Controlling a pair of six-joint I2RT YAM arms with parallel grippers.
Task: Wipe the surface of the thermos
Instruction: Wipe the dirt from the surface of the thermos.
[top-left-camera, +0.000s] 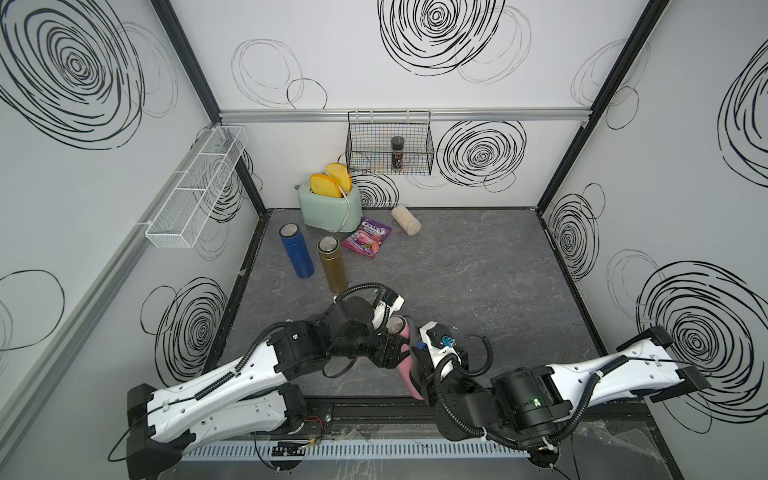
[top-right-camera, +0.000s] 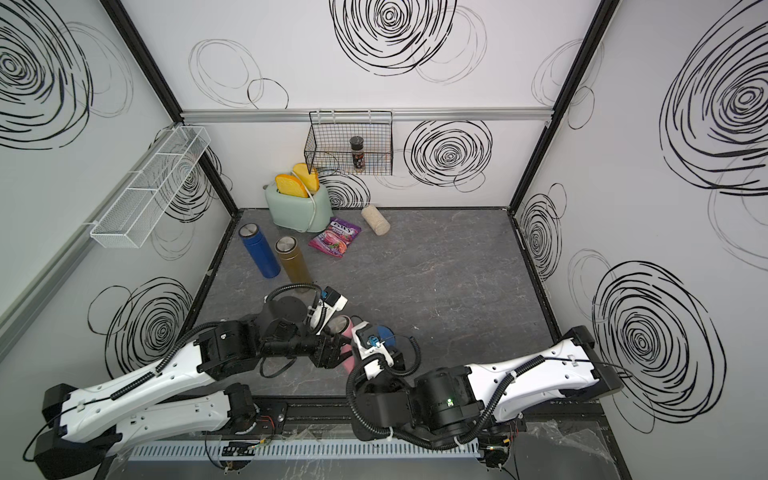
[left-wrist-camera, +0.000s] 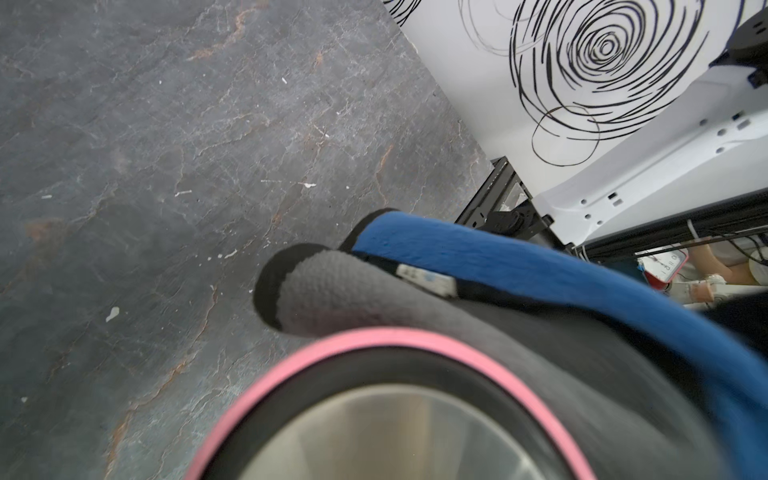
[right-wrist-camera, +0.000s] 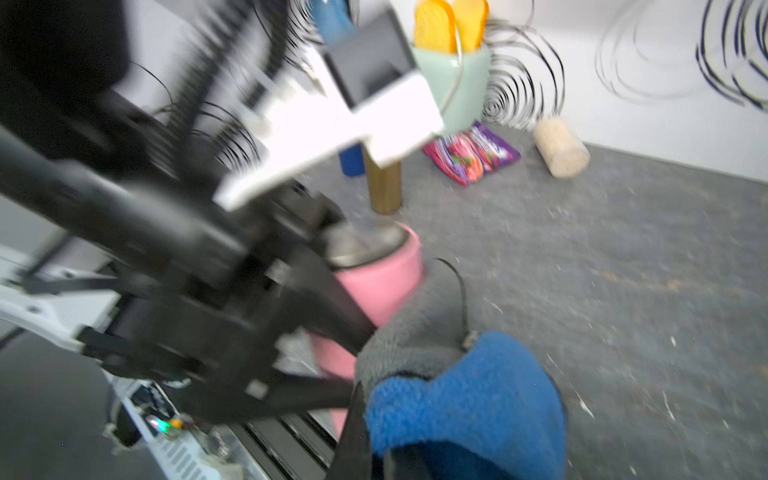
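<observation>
A pink thermos (top-left-camera: 409, 374) with a steel cap is held off the floor near the front edge, also in the other top view (top-right-camera: 348, 365). My left gripper (top-left-camera: 390, 349) is shut on its body; the black fingers (right-wrist-camera: 332, 299) straddle the pink wall (right-wrist-camera: 378, 282). In the left wrist view of the pink thermos only the rim (left-wrist-camera: 374, 336) and cap show, and the jaws are hidden. My right gripper (right-wrist-camera: 386, 453) is shut on a blue and grey cloth (right-wrist-camera: 457, 395), pressed against the thermos side. The cloth (left-wrist-camera: 353, 291) lies beside the rim.
A blue thermos (top-left-camera: 297, 251) and a gold thermos (top-left-camera: 332, 264) stand at the back left. Behind them are a mint toaster (top-left-camera: 330, 203), a purple candy bag (top-left-camera: 366, 237) and a cork roll (top-left-camera: 406, 220). A black wire basket (top-left-camera: 357, 143) and a white mesh shelf (top-left-camera: 195, 187) hang on the walls.
</observation>
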